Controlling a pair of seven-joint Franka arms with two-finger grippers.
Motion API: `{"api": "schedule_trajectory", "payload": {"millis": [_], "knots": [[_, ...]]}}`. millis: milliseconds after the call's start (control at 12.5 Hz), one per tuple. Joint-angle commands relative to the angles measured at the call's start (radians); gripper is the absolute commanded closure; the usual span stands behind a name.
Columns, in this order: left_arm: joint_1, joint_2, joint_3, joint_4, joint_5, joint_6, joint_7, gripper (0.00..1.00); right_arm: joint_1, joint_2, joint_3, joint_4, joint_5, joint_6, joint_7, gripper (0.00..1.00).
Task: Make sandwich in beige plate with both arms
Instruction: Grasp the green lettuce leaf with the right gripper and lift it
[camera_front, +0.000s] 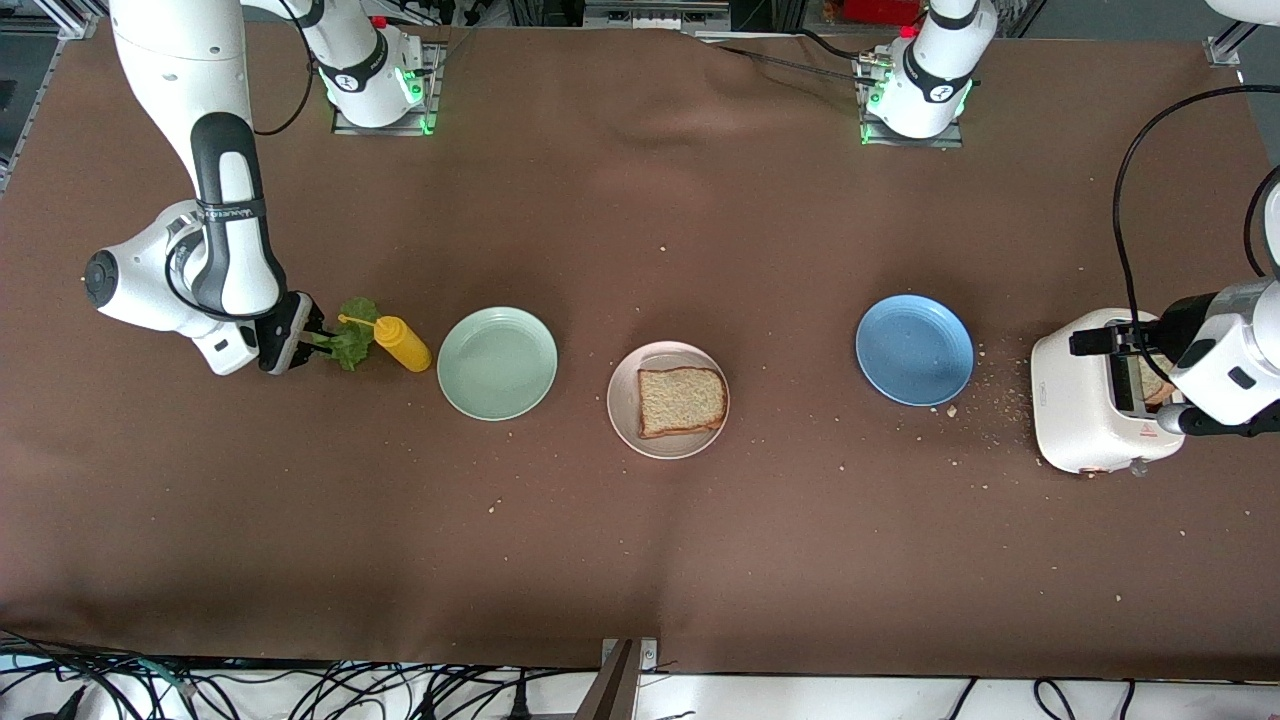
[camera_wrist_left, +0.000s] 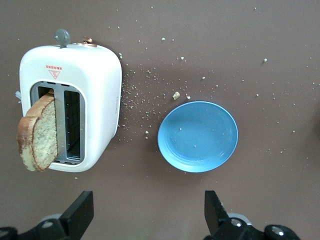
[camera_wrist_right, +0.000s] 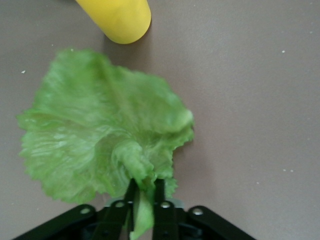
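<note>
One slice of bread (camera_front: 682, 400) lies in the beige plate (camera_front: 622, 415), mid-table — toward the left arm's end from our right gripper (camera_front: 308, 343), which pinches the lettuce leaf (camera_wrist_right: 107, 132) at its stem. Our left gripper (camera_wrist_left: 147, 212) hangs wide over the toaster (camera_wrist_left: 97, 107).

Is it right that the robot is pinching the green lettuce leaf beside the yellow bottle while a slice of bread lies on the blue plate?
Not quite. The bread slice lies on the beige plate, as the front view shows; the blue plate holds nothing. The right pincer does pinch the lettuce leaf beside the yellow bottle.
</note>
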Motion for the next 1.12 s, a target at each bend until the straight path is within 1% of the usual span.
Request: {"api": "schedule_trajectory", "payload": {"millis": [0,160,321,481,641,802,1042], "knots": [[-0.002,-0.003,-0.002,-0.010,0.019,0.021,-0.010,0.02,-0.002,0.000,-0.004,0.028,0.018,-0.006,-0.029,1.00],[-0.002,-0.003,0.000,-0.010,0.017,0.021,-0.010,0.02,-0.008,0.000,-0.024,0.074,0.000,-0.041,-0.026,1.00],[-0.002,-0.005,0.000,-0.010,0.016,0.020,-0.010,0.02,-0.008,0.000,-0.048,0.155,-0.089,-0.085,-0.022,1.00],[-0.002,-0.006,0.000,-0.010,0.014,0.020,-0.010,0.02,-0.014,0.003,-0.071,0.264,-0.182,-0.156,-0.009,1.00],[-0.002,-0.006,0.000,-0.010,0.014,0.020,-0.013,0.02,-0.014,0.003,-0.102,0.368,-0.213,-0.252,0.026,1.00],[-0.002,-0.006,0.000,-0.010,0.013,0.020,-0.030,0.02,-0.016,0.003,-0.137,0.468,-0.215,-0.410,0.177,1.00],[-0.002,-0.006,0.000,-0.010,0.013,0.020,-0.032,0.02,-0.002,0.001,-0.143,0.599,-0.244,-0.593,0.430,1.00]]}}
